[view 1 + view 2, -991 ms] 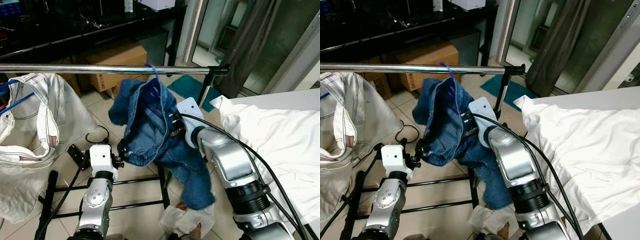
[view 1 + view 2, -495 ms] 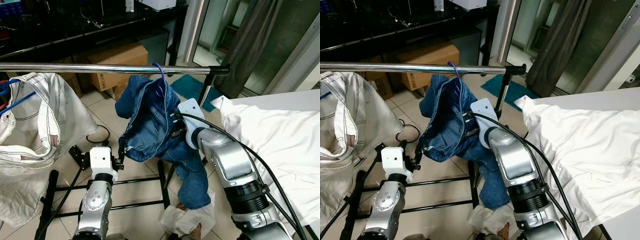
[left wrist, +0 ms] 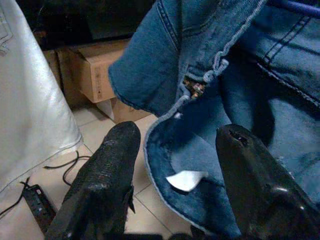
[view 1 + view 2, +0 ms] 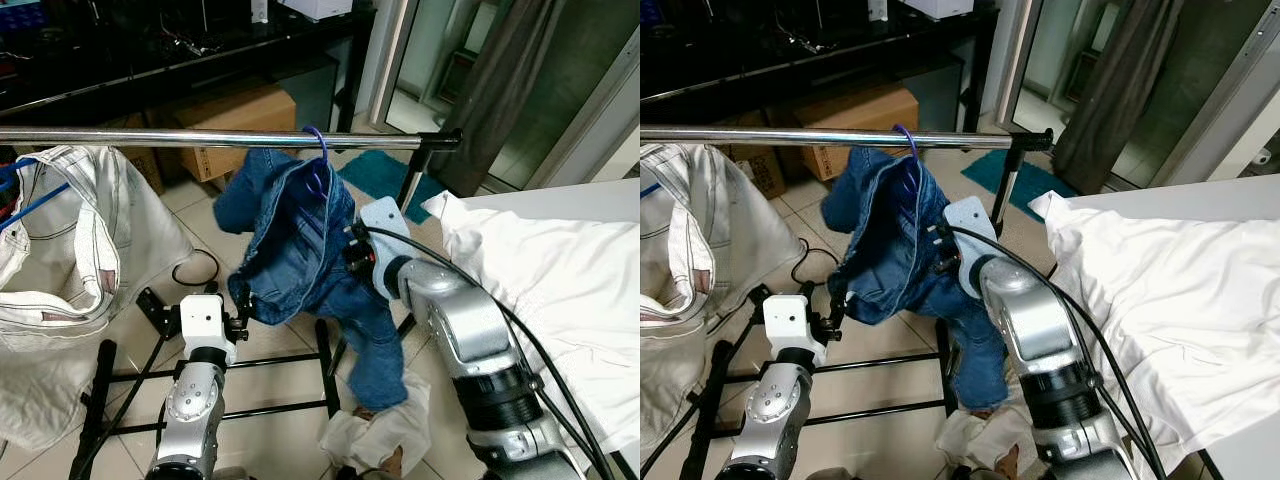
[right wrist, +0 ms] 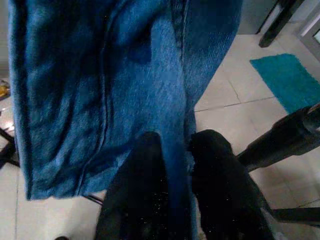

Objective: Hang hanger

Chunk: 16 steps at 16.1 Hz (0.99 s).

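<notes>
Blue jeans [image 4: 290,250] hang from a blue hanger whose hook [image 4: 318,142] sits over the chrome rail [image 4: 150,138], near its right end. My right gripper [image 5: 180,142] is shut on a fold of the denim, at the jeans' right side [image 4: 347,255], below the hook. My left gripper [image 3: 180,137] stands open at the left edge of the jeans' open waistband [image 4: 240,308]. Its two fingers straddle the waistband edge without pinching it. One jeans leg [image 4: 380,360] hangs down toward the floor.
A white garment [image 4: 60,250] hangs on the rail at the left. A bed with a white sheet [image 4: 560,270] stands close at the right. Cardboard boxes [image 4: 240,115] sit behind the rail, and a white cloth [image 4: 365,440] lies on the tiles by the rack's black base bars [image 4: 260,410].
The hanger hook stayed over the rail. The jeans swung, and the left gripper is still at the waistband's edge.
</notes>
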Tool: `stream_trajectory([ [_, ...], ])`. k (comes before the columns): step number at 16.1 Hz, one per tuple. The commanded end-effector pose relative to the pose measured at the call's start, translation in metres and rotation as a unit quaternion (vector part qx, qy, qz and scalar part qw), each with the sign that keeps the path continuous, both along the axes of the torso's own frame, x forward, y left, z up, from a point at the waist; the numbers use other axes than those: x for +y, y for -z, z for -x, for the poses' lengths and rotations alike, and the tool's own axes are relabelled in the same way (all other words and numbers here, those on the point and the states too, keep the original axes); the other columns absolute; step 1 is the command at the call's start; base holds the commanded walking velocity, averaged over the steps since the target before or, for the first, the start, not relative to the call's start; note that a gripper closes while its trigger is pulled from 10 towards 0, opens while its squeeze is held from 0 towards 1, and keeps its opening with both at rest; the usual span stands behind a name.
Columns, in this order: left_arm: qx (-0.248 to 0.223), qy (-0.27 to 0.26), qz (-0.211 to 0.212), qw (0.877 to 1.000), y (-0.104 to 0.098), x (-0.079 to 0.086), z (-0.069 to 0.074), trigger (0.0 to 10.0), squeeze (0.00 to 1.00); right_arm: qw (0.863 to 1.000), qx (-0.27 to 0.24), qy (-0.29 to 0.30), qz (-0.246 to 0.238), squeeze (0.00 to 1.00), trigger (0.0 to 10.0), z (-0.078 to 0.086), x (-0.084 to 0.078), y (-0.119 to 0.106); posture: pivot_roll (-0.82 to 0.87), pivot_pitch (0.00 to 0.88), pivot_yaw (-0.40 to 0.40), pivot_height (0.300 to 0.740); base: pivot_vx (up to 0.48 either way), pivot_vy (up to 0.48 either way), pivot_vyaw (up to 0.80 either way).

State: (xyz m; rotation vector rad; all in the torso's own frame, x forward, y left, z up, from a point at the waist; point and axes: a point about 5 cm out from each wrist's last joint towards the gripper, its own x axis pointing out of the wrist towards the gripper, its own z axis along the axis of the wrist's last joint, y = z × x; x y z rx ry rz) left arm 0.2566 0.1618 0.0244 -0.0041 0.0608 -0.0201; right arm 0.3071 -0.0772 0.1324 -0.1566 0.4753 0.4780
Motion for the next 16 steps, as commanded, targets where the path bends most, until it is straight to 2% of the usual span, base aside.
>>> stream_trajectory([
  [1,-0.008,0.007,-0.001,1.000,-0.003,-0.005,-0.002,10.0,0.00,1.000,-0.009,0.003,-0.008,0.97,10.0,0.001,-0.006,-0.004,0.16,0.042,-0.088,0.740,0.000,0.000,0.00],
  [3,-0.007,0.008,0.000,1.000,-0.003,-0.006,-0.001,10.0,0.00,1.000,-0.009,0.001,-0.017,0.00,10.0,0.003,-0.010,-0.005,0.16,0.043,-0.087,0.740,0.000,0.000,0.00],
  [4,-0.006,0.008,0.000,1.000,-0.002,-0.006,0.000,10.0,0.00,1.000,-0.008,0.000,-0.022,0.00,10.0,0.006,-0.013,-0.004,0.15,0.045,-0.086,0.740,0.000,0.000,0.00],
  [6,-0.004,0.009,0.001,1.000,-0.001,-0.006,0.001,10.0,0.00,0.997,-0.019,0.005,-0.068,0.00,10.0,0.015,-0.025,-0.007,0.15,0.048,-0.087,0.740,0.000,0.000,0.00],
  [10,0.001,0.012,0.002,1.000,0.002,-0.007,0.001,10.0,0.00,0.988,-0.057,-0.017,-0.144,0.00,10.0,0.034,-0.036,-0.017,0.13,0.050,-0.086,0.740,0.000,0.000,0.00],
  [16,-0.001,0.024,-0.003,1.000,0.003,-0.009,0.002,10.0,0.00,0.977,-0.096,0.000,-0.190,0.00,10.0,0.051,-0.053,0.003,0.12,0.049,-0.083,0.740,0.000,0.000,0.00],
])
